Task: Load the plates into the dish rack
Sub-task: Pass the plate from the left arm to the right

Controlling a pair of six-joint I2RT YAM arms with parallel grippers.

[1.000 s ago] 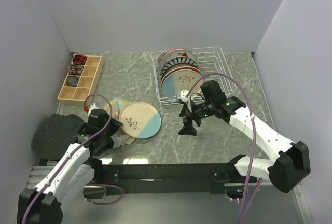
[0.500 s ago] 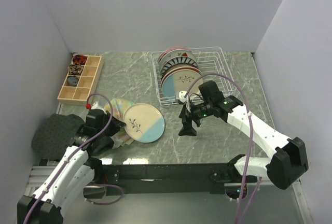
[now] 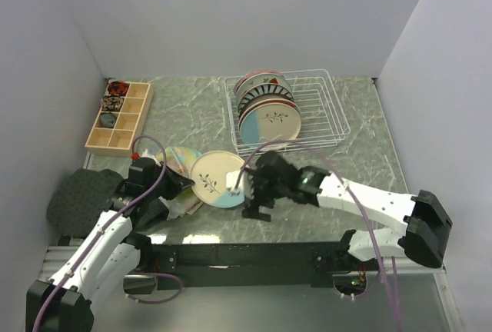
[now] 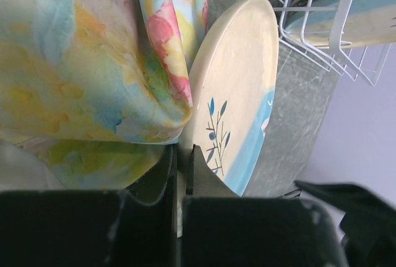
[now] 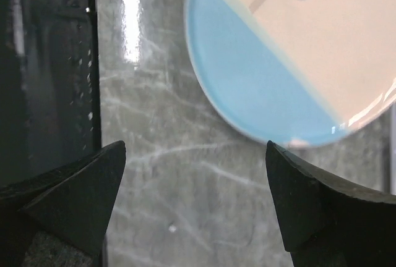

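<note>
The top view looks down from behind the arm bases over the whole surface. Both wrist cameras sit close: left faces along the cream-and-blue plate toward the dish rack, right at a slant down onto that plate and the surface.

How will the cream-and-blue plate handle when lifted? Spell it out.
Probably stiff: the cream-and-blue plate looks flat though the left end effector pinches only its rim. Likely slippery: its blue glaze shows glints in the right wrist view. Gripped at one edge, it may pivot.
</note>
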